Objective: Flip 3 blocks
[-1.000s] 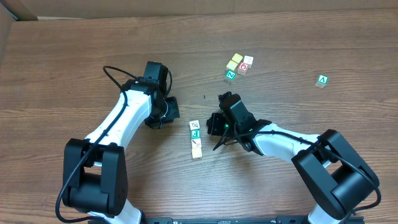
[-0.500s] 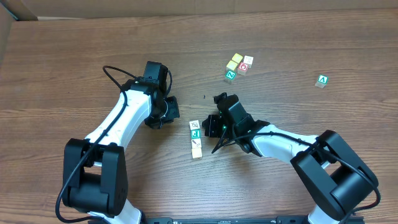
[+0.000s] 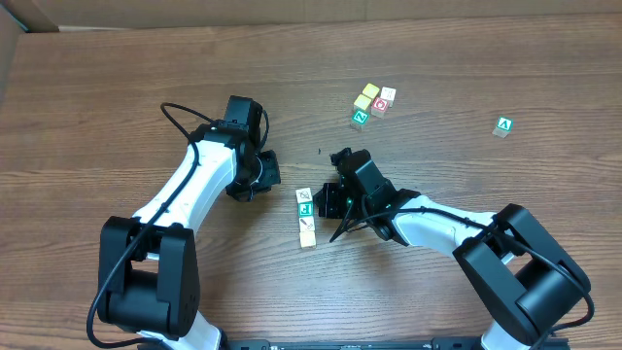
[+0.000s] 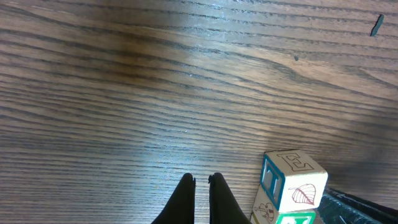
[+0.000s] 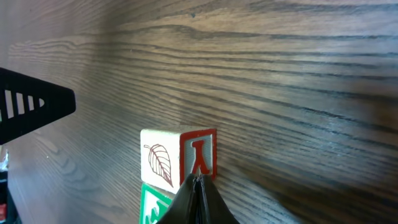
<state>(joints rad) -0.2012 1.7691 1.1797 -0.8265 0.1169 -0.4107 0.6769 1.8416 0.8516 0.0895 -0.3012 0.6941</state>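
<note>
Four blocks lie in a short row near the table's middle: a white one, a teal-green one, another white one and a pale yellow one. In the right wrist view the white block shows a leaf face and a red-letter face, with the green block below it. My right gripper is shut, its tip touching the red-letter face. My left gripper is shut on nothing over bare wood, left of the blocks. From overhead, the left gripper sits apart from the row and the right gripper is against it.
A cluster of yellow, red and green cubes sits at the back, right of centre. A lone green "A" cube lies far right. A dark cable hangs under the right wrist. A cardboard edge shows at the back left.
My right gripper has slid left across the table until its tip meets the white block. The left arm and the blocks have not moved.
</note>
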